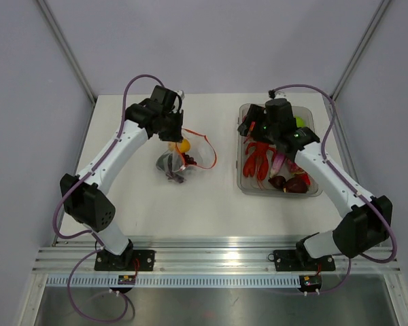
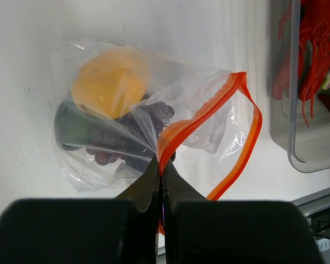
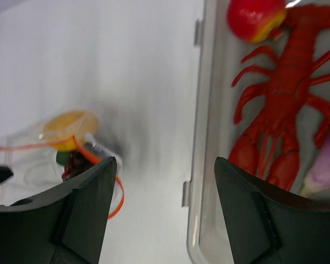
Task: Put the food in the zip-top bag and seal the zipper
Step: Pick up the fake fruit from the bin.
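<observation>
The zip-top bag [image 2: 132, 110] lies on the white table with its mouth gaping. Inside it are a yellow-orange fruit [image 2: 110, 80], dark purple grapes [image 2: 148, 118] and something green. My left gripper [image 2: 162, 165] is shut on the red-orange zipper [image 2: 209, 107] at one end of the mouth. In the top view the bag [image 1: 173, 165] sits just below the left gripper [image 1: 179, 136]. My right gripper [image 3: 164, 162] is open and holds nothing, hovering over the left rim of the clear tub [image 3: 201, 110]. More food lies in the tub: a red lobster [image 3: 286, 93] and a red-yellow apple [image 3: 256, 16].
The rigid clear tub [image 1: 243, 183] stands at the right of the table and holds the lobster [image 1: 260, 157], dark purple pieces [image 1: 289, 183] and a green-yellow piece [image 1: 299, 122]. A metal rail runs along the near table edge.
</observation>
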You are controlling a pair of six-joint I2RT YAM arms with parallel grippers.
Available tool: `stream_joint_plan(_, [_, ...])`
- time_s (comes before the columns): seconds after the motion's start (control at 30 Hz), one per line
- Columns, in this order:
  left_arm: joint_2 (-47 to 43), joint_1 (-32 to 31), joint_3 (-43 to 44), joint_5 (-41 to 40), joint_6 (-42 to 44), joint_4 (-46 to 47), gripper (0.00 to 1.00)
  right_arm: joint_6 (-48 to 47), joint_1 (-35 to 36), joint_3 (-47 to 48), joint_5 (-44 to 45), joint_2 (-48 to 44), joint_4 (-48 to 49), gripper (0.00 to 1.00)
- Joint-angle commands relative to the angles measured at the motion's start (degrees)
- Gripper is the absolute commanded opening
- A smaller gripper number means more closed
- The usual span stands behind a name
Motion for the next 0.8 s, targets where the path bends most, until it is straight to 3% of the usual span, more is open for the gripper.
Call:
stream_joint_plan(0.0, [-1.73,-0.17,1.05,2.81,-0.11,2.80,0.00,-1.45,-5.92,3.53,2.71,3.66,0.94,0.80])
stream_joint_plan(0.4, [-0.15,-0.17,0.78,4.57,-0.20,2.98,0.00,-2.32,-17.53,23.57,-6.34,31.18,-1.62,0.99])
stream_joint_plan(0.77, [1.17,-0.17,2.54,4.84,0.07,1.66,0.00,-4.00,-19.91,35.97,-11.26,45.44,-2.41,0.99])
